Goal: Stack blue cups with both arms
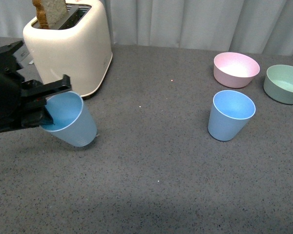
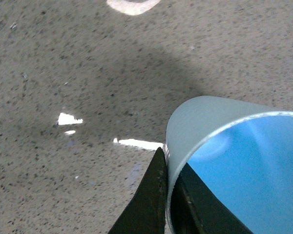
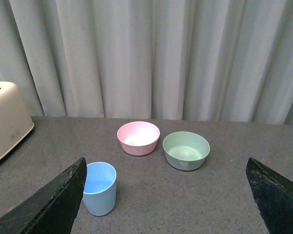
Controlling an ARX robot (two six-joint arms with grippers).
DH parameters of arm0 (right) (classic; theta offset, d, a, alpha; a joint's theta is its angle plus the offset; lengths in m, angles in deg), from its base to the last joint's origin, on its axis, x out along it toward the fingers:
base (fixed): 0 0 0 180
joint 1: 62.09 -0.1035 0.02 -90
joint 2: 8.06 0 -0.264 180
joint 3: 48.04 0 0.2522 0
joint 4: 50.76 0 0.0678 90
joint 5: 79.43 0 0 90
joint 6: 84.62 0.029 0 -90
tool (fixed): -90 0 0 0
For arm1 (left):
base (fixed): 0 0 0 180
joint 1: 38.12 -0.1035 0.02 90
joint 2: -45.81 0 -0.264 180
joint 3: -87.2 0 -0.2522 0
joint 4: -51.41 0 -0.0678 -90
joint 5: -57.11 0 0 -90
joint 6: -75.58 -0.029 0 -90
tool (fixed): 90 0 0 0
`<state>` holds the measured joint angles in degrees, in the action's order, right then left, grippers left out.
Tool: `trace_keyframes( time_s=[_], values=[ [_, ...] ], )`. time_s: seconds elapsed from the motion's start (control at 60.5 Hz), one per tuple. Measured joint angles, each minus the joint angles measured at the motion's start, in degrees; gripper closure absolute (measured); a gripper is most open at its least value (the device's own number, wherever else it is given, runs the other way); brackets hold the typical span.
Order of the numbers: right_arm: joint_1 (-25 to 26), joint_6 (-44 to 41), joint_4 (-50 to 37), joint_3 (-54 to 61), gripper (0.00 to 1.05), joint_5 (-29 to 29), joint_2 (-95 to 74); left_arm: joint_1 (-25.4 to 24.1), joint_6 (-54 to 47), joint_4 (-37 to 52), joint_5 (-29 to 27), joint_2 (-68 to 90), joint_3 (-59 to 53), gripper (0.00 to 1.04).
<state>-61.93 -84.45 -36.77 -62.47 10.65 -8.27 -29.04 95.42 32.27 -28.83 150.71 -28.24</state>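
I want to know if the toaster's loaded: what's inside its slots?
A slice of bread sticks up from one slot of the toaster. Nothing rises from the other slot. The slice's lower part and both slots' depths are hidden.

Cream toaster (image 1: 71, 46) holding bread (image 1: 50, 12); pink bowl (image 1: 236, 69) beside green bowl (image 1: 284, 84).

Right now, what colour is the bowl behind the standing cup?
Pink; bowl clearest in front view.

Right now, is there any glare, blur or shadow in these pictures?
Left wrist view: white glare patches on the table, held blue cup slightly soft; front view: broad faint shadow across the near table; right wrist view: evenly lit, sharp.
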Motion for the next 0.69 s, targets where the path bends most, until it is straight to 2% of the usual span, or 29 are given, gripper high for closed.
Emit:
trace_keyframes(
  time_s=[0.331, 0.695],
  values=[
    [0.00, 0.02, 0.00, 0.00, 0.10, 0.00, 0.00, 11.23, 3.91, -2.01, -1.57, 7.67, 9.46, 1.01],
    [0.00, 0.00, 0.00, 0.00, 0.10, 0.00, 0.00, 14.45, 6.69, -3.76, -2.86, 12.81, 15.21, 1.01]
  ],
)
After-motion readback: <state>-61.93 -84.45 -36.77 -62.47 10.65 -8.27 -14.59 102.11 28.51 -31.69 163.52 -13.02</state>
